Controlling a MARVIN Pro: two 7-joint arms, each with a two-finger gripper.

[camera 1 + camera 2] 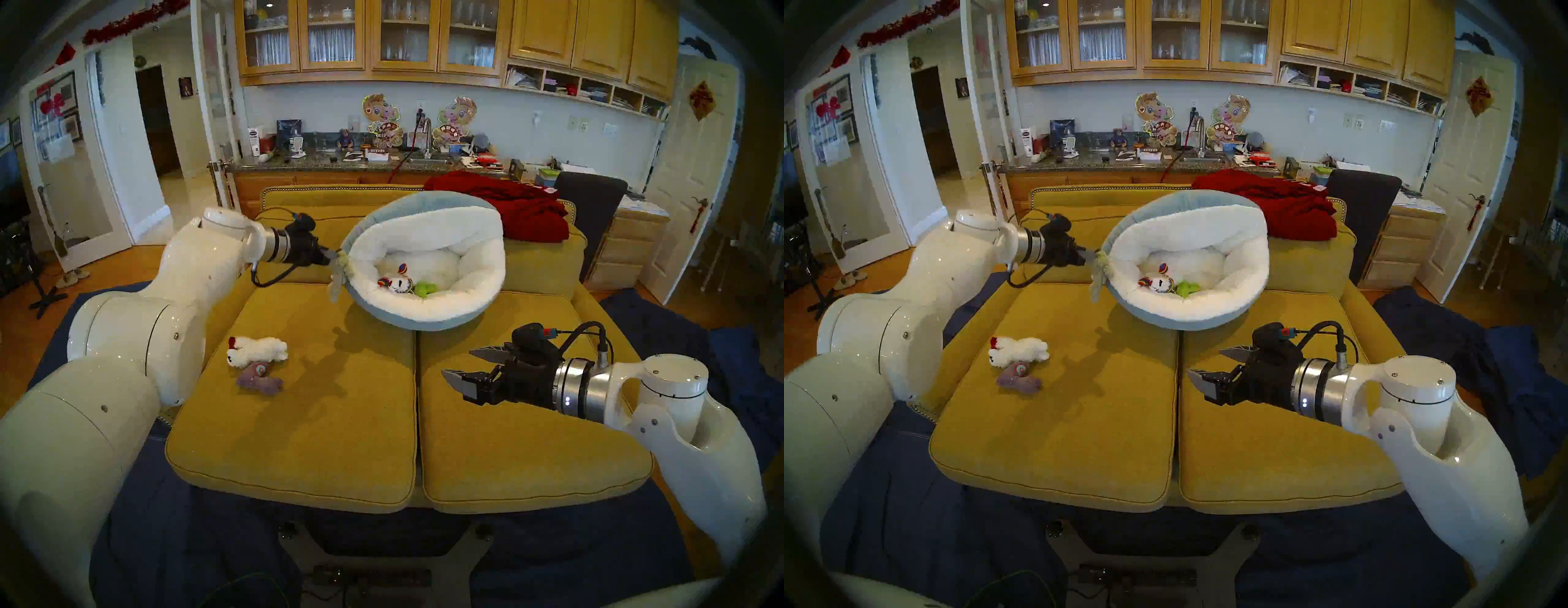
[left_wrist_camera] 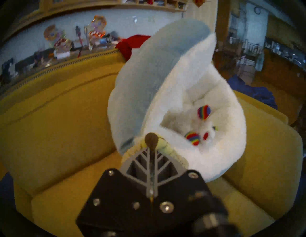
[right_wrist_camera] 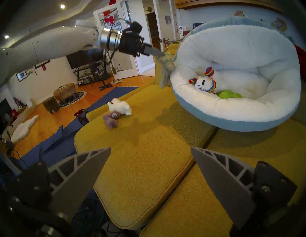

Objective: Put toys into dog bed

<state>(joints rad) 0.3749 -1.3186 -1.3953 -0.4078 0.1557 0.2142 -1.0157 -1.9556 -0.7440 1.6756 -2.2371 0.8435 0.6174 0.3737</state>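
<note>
Limp grey-beige plush (image 3: 166, 65), dangling beside dog bed (image 3: 231, 119) rim

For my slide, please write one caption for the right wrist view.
Left end effector holds grey-beige plush at dog bed rim; llama and cactus inside.

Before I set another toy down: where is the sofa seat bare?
The right seat cushion is bare; only the open right hand hovers over it. The left cushion's front half is free. Crowded: white lamb and purple plush, and under the dog bed.
</note>
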